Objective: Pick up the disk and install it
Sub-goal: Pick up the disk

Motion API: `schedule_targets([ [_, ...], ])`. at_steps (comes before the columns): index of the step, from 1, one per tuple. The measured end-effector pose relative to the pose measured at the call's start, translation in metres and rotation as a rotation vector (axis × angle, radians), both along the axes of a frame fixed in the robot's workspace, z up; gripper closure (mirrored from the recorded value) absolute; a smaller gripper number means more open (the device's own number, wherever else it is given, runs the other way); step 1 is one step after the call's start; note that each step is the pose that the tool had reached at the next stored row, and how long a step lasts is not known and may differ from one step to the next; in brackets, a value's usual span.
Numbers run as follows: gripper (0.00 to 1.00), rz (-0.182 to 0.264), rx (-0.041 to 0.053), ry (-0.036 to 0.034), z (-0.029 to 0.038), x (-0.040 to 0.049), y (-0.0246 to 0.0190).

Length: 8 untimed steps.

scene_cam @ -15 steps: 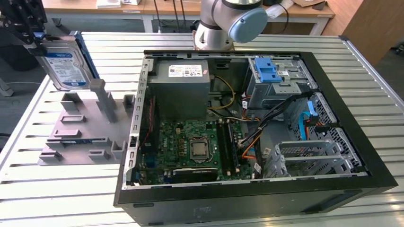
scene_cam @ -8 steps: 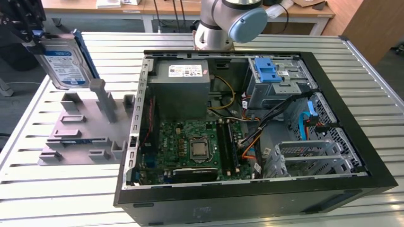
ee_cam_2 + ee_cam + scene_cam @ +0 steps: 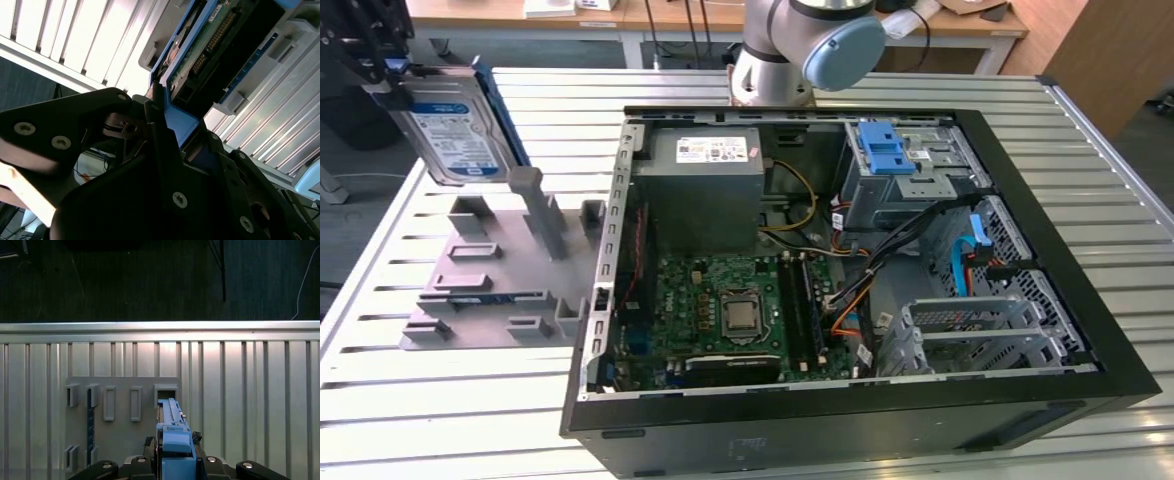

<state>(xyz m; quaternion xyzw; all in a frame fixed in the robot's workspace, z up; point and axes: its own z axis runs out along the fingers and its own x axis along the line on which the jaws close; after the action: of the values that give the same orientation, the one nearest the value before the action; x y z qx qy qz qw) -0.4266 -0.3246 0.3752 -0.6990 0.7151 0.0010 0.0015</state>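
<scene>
Jaws clamp the disk [image 3: 454, 135] by its blue carrier end; I hold it upright so it clears the grey fixture [image 3: 480, 272].

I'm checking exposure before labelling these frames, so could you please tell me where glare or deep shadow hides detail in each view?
Exterior view: even light, with shade only inside the computer case. Second wrist view: the table slats wash out to white, while the gripper, jaws shut on the disk, reads near-black. First wrist view: a glare band crosses the slats, and the floor beyond is dark.
</scene>
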Motion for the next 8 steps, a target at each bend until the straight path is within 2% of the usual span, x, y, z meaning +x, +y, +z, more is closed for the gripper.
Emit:
schedule_targets([
  [8, 0.64, 0.000, 0.0000, 0.0000, 0.0060, 0.0000, 0.0000],
])
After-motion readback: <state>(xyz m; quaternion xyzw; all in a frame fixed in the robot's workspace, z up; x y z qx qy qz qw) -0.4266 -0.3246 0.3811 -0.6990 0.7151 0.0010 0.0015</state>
